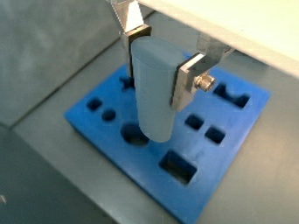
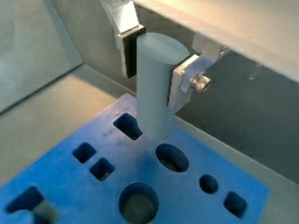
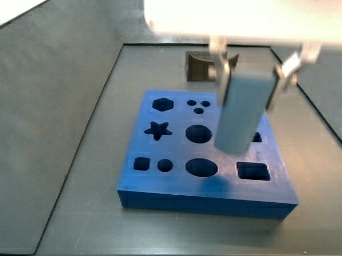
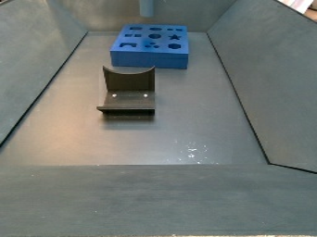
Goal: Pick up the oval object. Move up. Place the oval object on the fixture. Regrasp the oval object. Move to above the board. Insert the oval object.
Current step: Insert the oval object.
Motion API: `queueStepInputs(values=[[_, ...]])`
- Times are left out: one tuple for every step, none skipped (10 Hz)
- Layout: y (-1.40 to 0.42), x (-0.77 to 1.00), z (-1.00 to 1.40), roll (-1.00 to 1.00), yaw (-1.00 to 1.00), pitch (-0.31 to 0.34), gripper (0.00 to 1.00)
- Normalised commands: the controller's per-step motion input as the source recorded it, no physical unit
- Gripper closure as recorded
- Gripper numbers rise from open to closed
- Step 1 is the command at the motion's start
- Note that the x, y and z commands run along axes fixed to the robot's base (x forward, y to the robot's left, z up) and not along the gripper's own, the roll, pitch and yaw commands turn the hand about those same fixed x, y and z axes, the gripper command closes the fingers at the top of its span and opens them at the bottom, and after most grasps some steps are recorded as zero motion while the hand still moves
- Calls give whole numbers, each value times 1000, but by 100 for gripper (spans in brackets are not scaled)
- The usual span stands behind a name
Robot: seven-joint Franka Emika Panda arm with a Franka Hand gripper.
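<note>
In both wrist views I saw my end effector [image 1: 162,54] clamped on the upright oval object [image 1: 153,92], its silver fingers [image 2: 187,80] gripping the upper part, the lower end hanging above the blue board [image 3: 201,150], well apart from the fixture [image 4: 126,91].

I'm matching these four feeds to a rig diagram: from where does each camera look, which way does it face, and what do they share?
Wrist view: on the arm, looking down past the hand along the held oval object onto the board.
Wrist view: same mount, opposite side; fingers, peg, board holes.
Side view: raised, close to the board; shows the hand and the peg above it.
Side view: far end, looking past the fixture to the board; no hand visible.
All four share the board.
</note>
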Motion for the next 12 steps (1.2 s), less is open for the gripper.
queueStepInputs(values=[[-91, 69, -420, -73, 194, 0, 100], [0, 0, 0, 17, 0, 0, 100], [26, -69, -246, 0, 6, 0, 100], [183, -677, -557, -27, 3, -83, 100], [20, -394, -303, -100, 49, -76, 100], [0, 0, -134, 0, 0, 0, 100], [-26, -429, -323, 0, 337, -9, 100], [-74, -434, -306, 0, 369, -39, 100], [0, -74, -11, -21, 140, -37, 100], [0, 34, -57, 0, 0, 0, 100], [149, 0, -283, 0, 211, 0, 100], [206, 157, -340, 0, 449, 0, 100]])
